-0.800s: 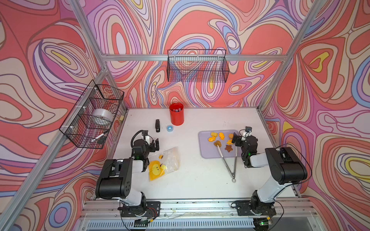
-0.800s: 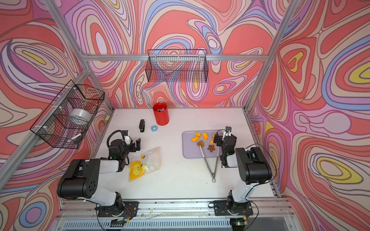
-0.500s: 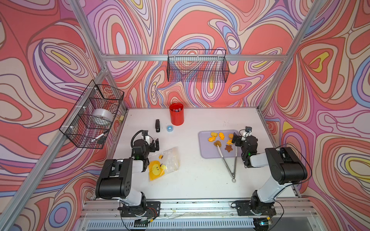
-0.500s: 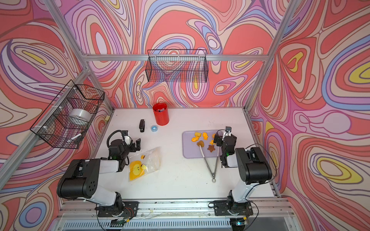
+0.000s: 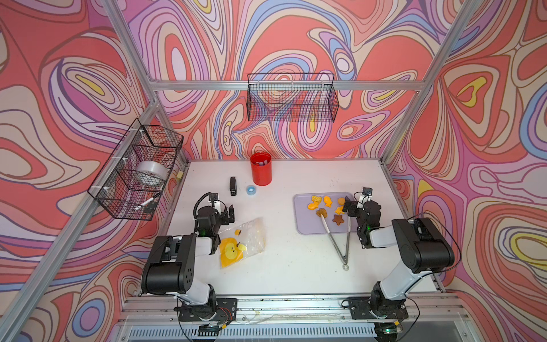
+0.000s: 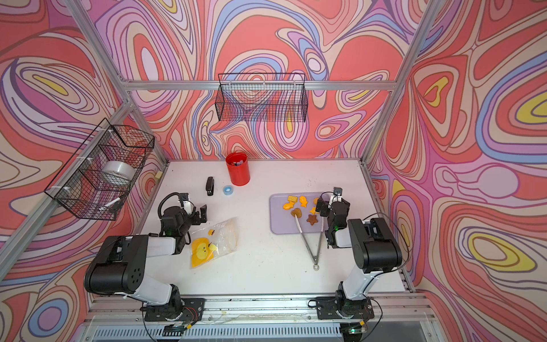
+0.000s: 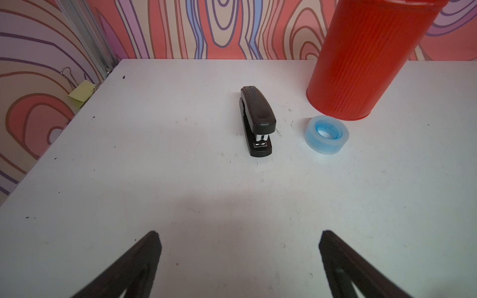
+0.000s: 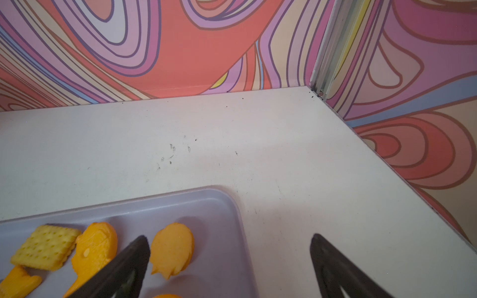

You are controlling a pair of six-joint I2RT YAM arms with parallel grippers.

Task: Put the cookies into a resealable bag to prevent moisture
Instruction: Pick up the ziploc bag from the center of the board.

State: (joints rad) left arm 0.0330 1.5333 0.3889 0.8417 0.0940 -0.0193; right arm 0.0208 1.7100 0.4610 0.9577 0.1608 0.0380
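Nothing has moved — the right gripper (image 8: 229, 238) gapes empty just beside the cookies (image 5: 327, 201) (likely brittle, light; pinch edges gently), the left gripper (image 5: 228, 213) likewise beside the limp, slippery-looking resealable bag (image 5: 250, 237).

No text, brand, number or sign can be read in any view. A small pale plate is seen on the base of the black stapler (image 7: 258, 116), near the centre of the left wrist view. Two dark marks are carried on it, possibly symbols rather than letters, but they are too small to be made out. The resealable bag (image 5: 251, 237) (image 6: 225, 237), at lower centre-left in both top views, is printed with a yellow-orange cartoon face and a separate small orange figure above it, and no lettering is resolved on it. No writing is made out on the yellow note (image 7: 81, 94), clipped at the left edge of the left wrist view.
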